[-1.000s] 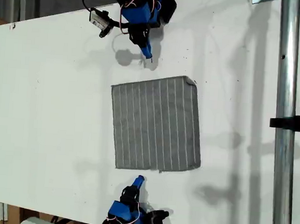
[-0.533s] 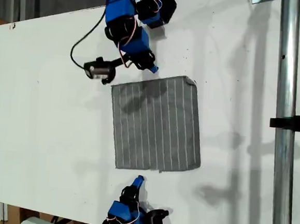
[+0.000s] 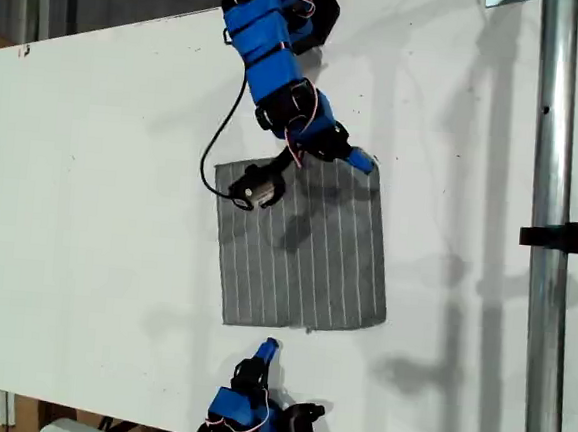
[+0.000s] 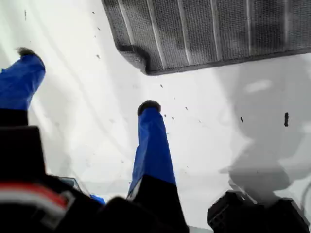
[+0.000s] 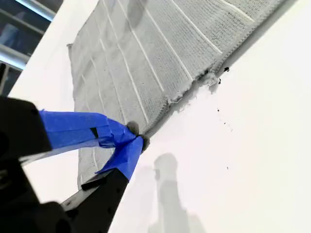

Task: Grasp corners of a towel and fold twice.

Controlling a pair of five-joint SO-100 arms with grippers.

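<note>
The grey towel (image 3: 302, 242) with thin white stripes lies flat on the white table (image 3: 89, 210). My first gripper (image 3: 355, 160) reaches from the exterior view's top to the towel's top right corner (image 3: 370, 162), which has a small folded lip. In the first wrist view this gripper (image 4: 89, 80) is open, with nothing between its fingers, and the corner (image 4: 146, 65) lies just beyond the tips. My second gripper (image 3: 269, 348) sits at the exterior view's bottom, just short of the towel's near edge. It is shut and empty (image 5: 136, 135), beside the frayed hem (image 5: 209, 77).
A vertical metal pole (image 3: 543, 296) with a black clamp (image 3: 573, 238) runs down the exterior view's right. The first arm's camera module (image 3: 251, 188) and its cable hang over the towel's upper left part. The table's edge runs along the exterior view's top left.
My first arm has swung out from its base and along the towel's top edge to the top right corner in the exterior view. The second arm and the towel have not moved.
</note>
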